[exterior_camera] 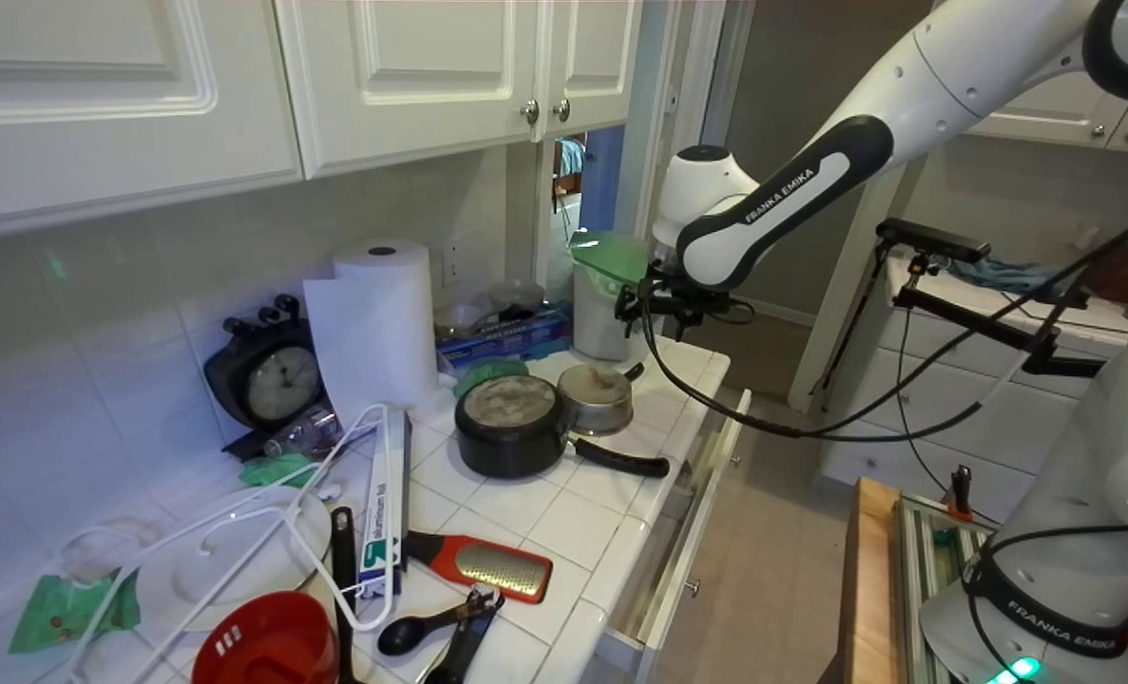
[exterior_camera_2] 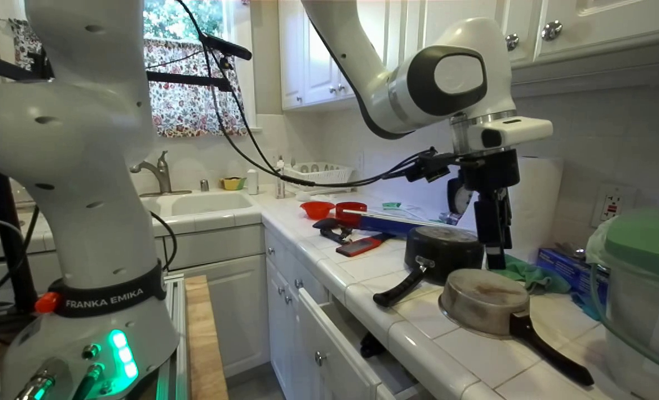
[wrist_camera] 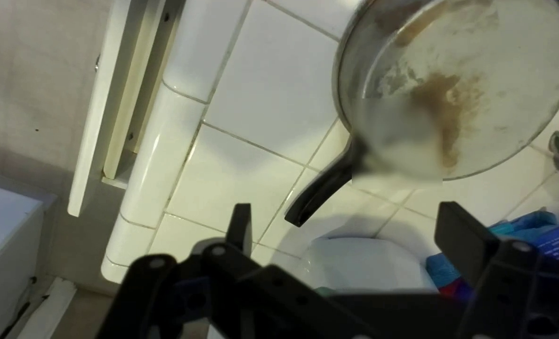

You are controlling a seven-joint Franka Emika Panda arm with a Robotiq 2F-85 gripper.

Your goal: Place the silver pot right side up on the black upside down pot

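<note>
The silver pot [exterior_camera: 597, 404] stands base up on the tiled counter, its brown-stained flat base on top. It shows in an exterior view [exterior_camera_2: 482, 303] with its black handle pointing away from the black pot, and in the wrist view [wrist_camera: 496, 61]. The black upside down pot [exterior_camera: 506, 442] stands beside it, grey base up, its handle toward the counter's front edge; it also shows in an exterior view [exterior_camera_2: 444, 253]. My gripper [wrist_camera: 344, 209] is open and empty, pointing down above the counter. In the wrist view the silver pot's handle tip lies beyond and between the fingertips.
A white bin with a green lid [exterior_camera_2: 651, 250] stands near the silver pot. A paper towel roll [exterior_camera: 388, 323], a blue box [exterior_camera: 516, 337] and a green cloth [exterior_camera_2: 529, 272] are behind the pots. An open drawer [exterior_camera: 687, 532] juts out below. A red grater [exterior_camera: 497, 567] lies nearby.
</note>
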